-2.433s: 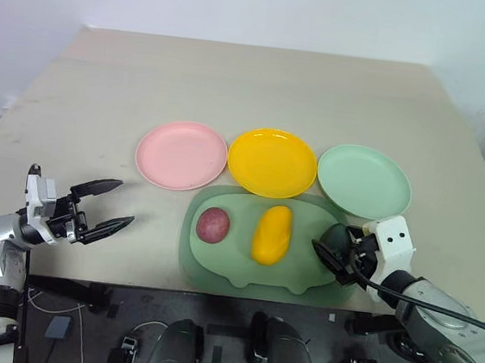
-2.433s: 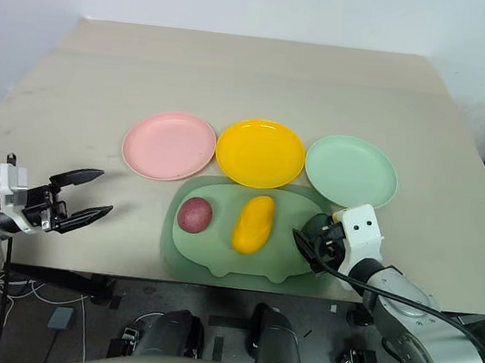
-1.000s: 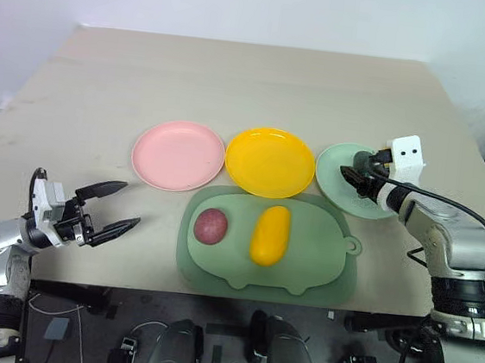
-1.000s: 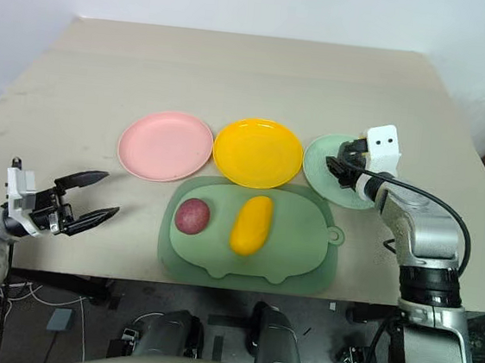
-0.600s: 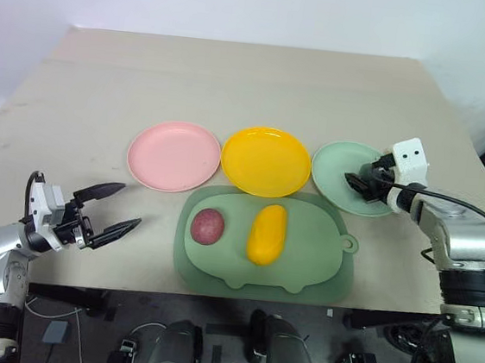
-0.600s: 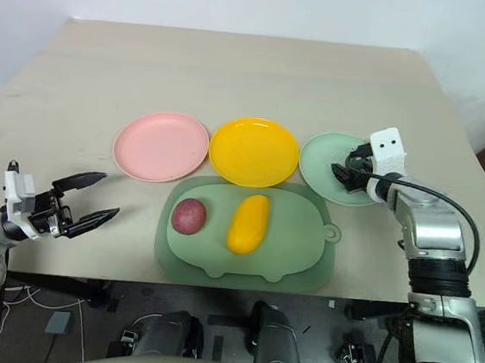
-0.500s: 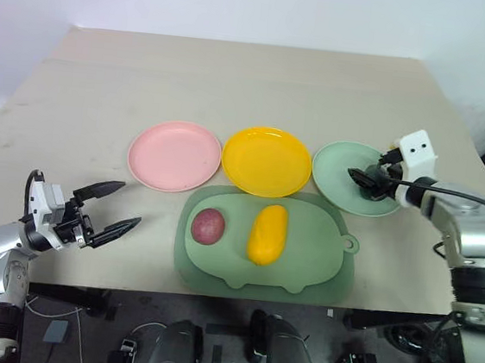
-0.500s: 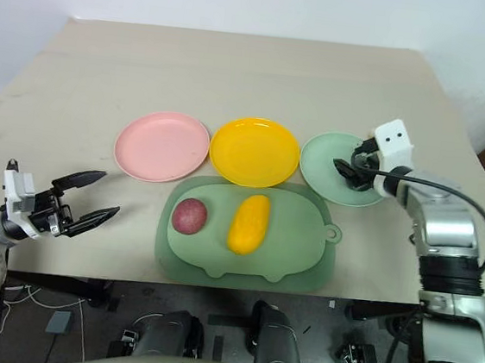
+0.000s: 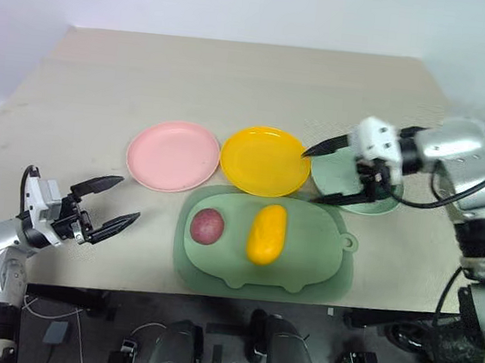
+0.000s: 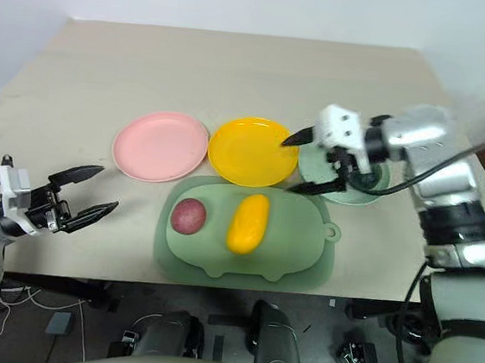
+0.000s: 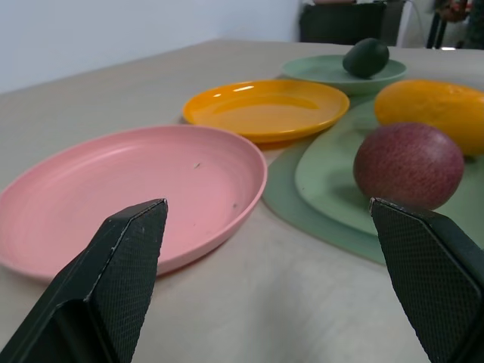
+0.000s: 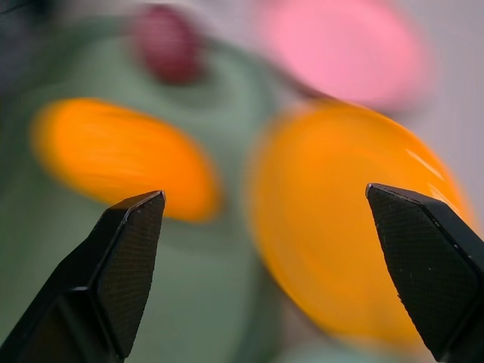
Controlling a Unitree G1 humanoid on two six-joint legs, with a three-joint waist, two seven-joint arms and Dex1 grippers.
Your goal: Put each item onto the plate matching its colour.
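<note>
The pink plate (image 9: 173, 155), yellow plate (image 9: 265, 160) and mint green plate (image 9: 377, 202) stand in a row. The dark green item (image 11: 366, 57) lies on the green plate. On the green mat (image 9: 302, 270) in front of them lie the reddish-purple item (image 9: 207, 226) and the oblong yellow item (image 9: 266, 233). My right gripper (image 9: 311, 176) hangs open and empty above the gap between the yellow and green plates, hiding part of the green plate. My left gripper (image 9: 128, 199) is open and empty near the table's front left, pointing toward the pink plate.
The beige table (image 9: 235, 85) stretches bare behind the plates. Its front edge runs just below the mat and under my left gripper. My right arm (image 9: 461, 161) reaches in from the right side over the table's right edge.
My right gripper opened, leaving the dark green item on the green plate, then rose, swung left and rolled over. The left gripper has stayed put.
</note>
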